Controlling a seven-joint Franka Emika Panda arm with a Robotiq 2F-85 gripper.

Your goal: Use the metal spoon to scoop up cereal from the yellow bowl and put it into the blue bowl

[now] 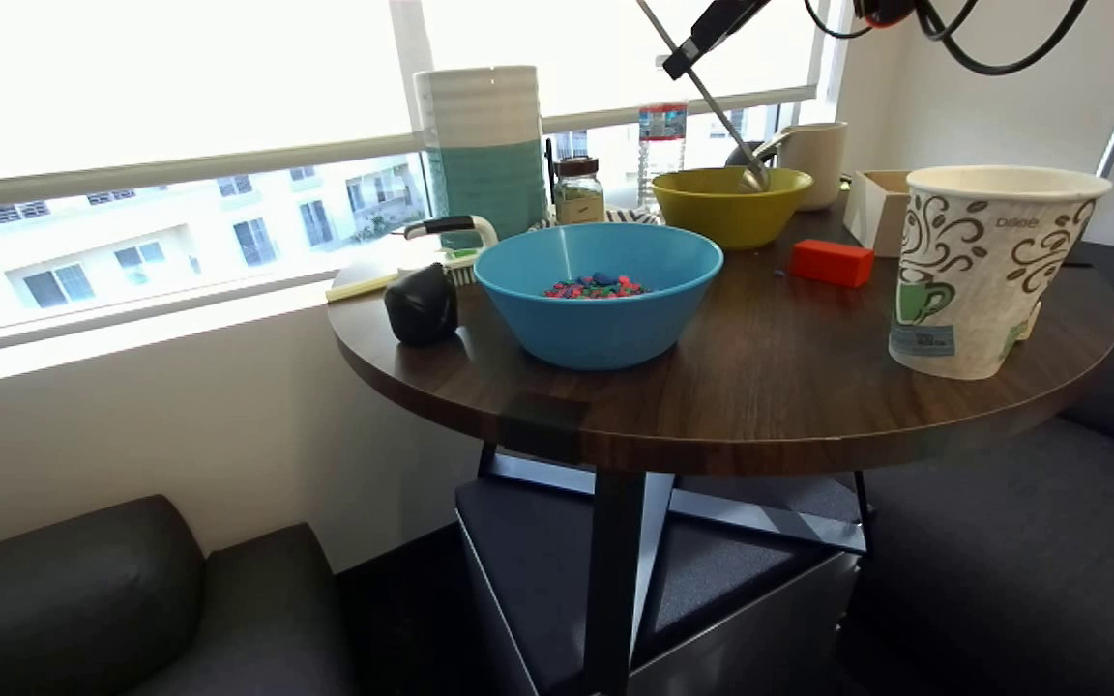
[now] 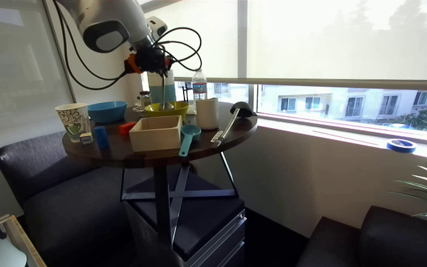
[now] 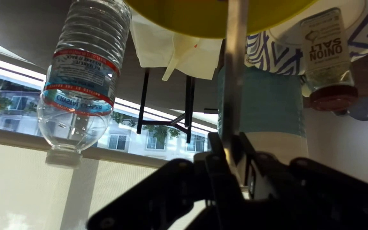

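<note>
Some cereal (image 1: 600, 287) lies in the blue bowl (image 1: 600, 333), so part seems done. The gripper (image 3: 230, 140), jaws closed on the handle of the spoon (image 3: 233, 89), holds its head down in the yellow bowl (image 1: 731, 215), contents mostly hidden; another scoop probably remains.

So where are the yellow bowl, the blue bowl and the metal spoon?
Yellow bowl (image 1: 731, 218), in an exterior view: its outer wall.
Blue bowl (image 1: 600, 332), in an exterior view: its outer wall.
Metal spoon (image 3: 234, 73), in the wrist view: its handle.
</note>
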